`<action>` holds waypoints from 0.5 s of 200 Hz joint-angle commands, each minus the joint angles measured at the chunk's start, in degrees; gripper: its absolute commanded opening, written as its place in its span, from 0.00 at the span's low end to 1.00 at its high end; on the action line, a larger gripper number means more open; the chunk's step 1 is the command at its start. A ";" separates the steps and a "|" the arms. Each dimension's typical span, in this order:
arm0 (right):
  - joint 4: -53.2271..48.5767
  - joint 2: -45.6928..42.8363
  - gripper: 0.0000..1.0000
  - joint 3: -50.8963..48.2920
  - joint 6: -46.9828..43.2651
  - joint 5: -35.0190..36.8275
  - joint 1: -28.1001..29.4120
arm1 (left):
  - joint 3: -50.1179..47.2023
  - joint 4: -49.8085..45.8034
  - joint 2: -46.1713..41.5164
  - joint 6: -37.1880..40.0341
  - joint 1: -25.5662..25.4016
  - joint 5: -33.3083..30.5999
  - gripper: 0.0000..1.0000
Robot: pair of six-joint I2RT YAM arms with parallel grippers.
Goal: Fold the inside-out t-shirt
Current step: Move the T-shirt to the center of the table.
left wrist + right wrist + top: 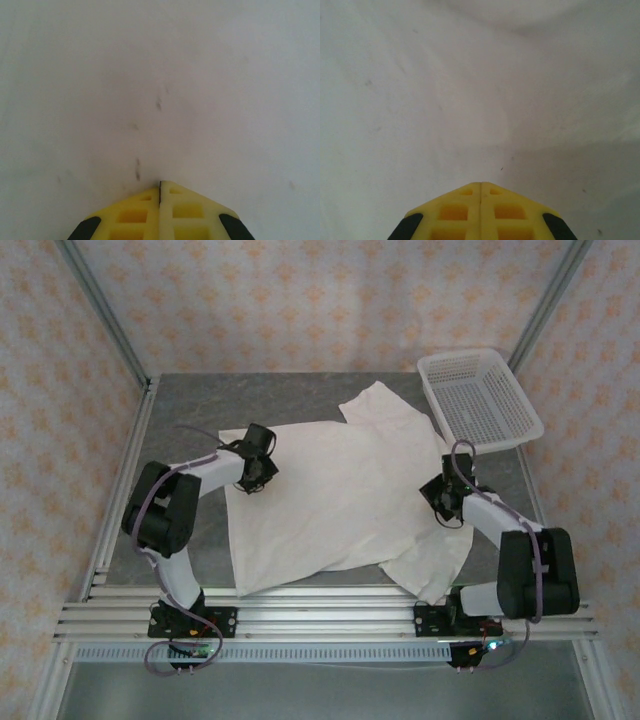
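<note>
Found left gripper (160,186) and right gripper (481,183) shut tight over shirt (340,490); any pinch unconfirmed. Judged cloth liable to slip free on lifting, skewing fold.

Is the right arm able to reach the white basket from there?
Probably yes. The basket sits just beyond the right gripper, on that arm's side, and nothing tall stands between them, just the flat t-shirt edge.

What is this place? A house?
Probably a robot lab booth, not a house: two arms bolted to a metal rail, a gray table boxed in by patterned panels, a t-shirt laid out.
</note>
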 commanded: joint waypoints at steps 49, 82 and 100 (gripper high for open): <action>16.37 13.76 0.00 0.05 7.28 -14.22 9.18 | 12.85 -1.60 12.57 4.58 11.06 -3.60 0.00; 25.85 20.59 0.00 1.32 16.24 -13.19 18.12 | 21.08 -3.28 16.67 5.58 12.92 -4.03 0.00; 26.49 23.00 0.00 5.32 17.56 -15.77 19.70 | 22.46 -2.42 16.33 5.96 14.06 -2.95 0.00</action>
